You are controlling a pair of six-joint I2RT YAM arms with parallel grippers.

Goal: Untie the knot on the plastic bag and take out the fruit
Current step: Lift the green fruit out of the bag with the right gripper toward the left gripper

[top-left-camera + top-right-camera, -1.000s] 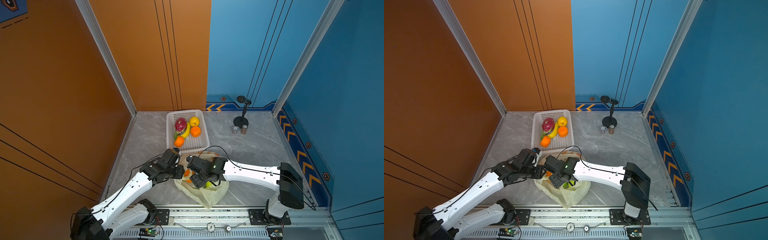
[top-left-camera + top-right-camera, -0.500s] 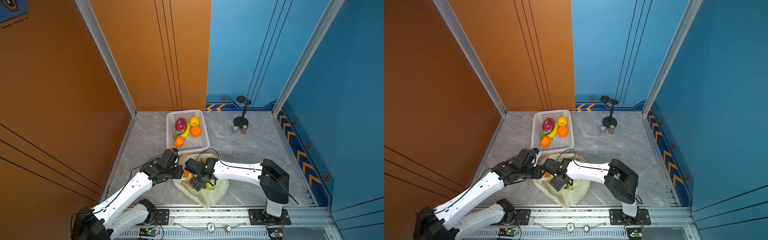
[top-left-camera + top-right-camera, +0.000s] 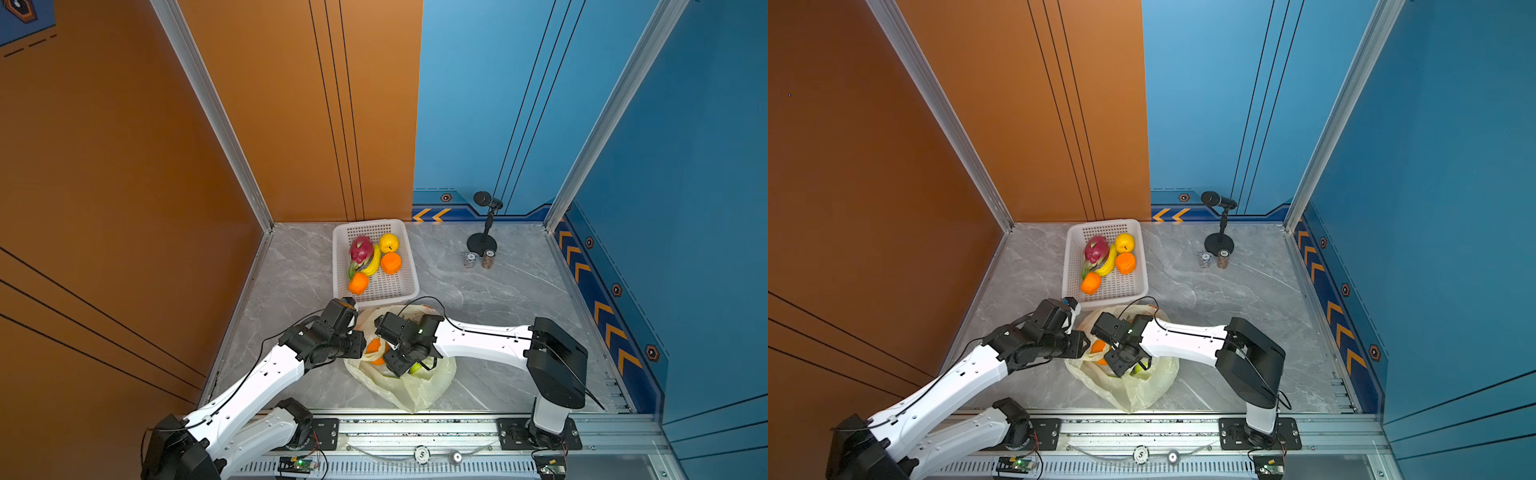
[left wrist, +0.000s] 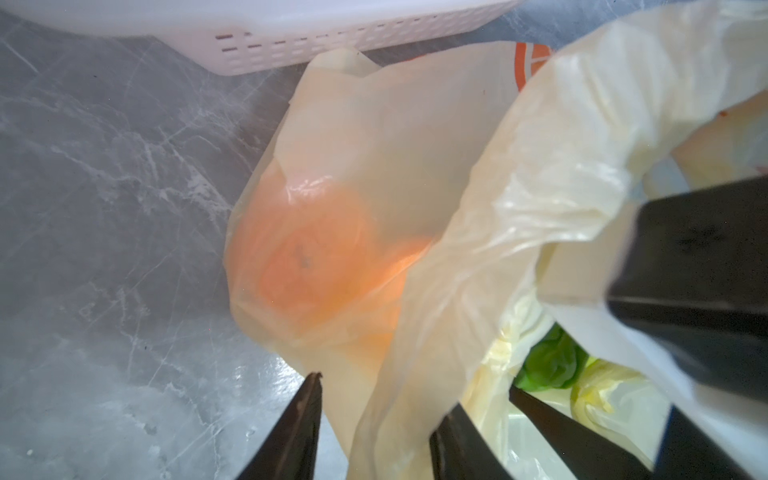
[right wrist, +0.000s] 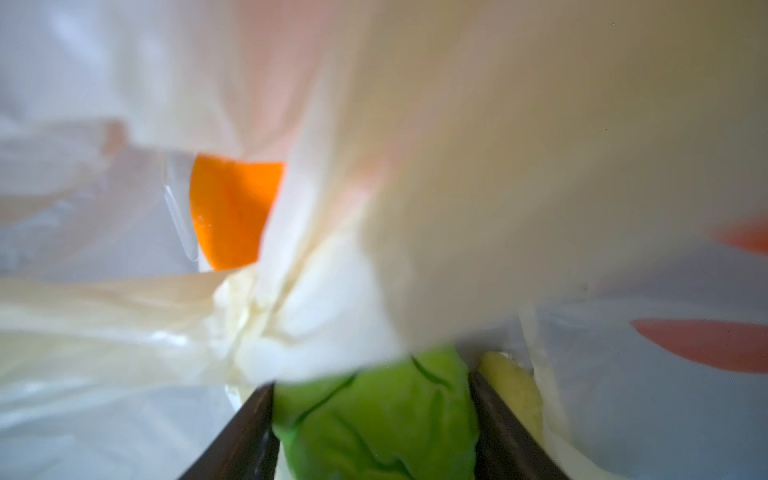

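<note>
Fruit removal is in hand, I judge. The left gripper [image 4: 384, 395], arm reaching low, has the rim of the plastic bag [image 3: 415, 386] between half-parted jaws; pinched or not, I cannot tell. The right gripper [image 5: 372, 380], arm stretched across and dipped inside the bag, appears clamped on a green fruit [image 5: 374, 428]; next, lift it out carefully.
</note>
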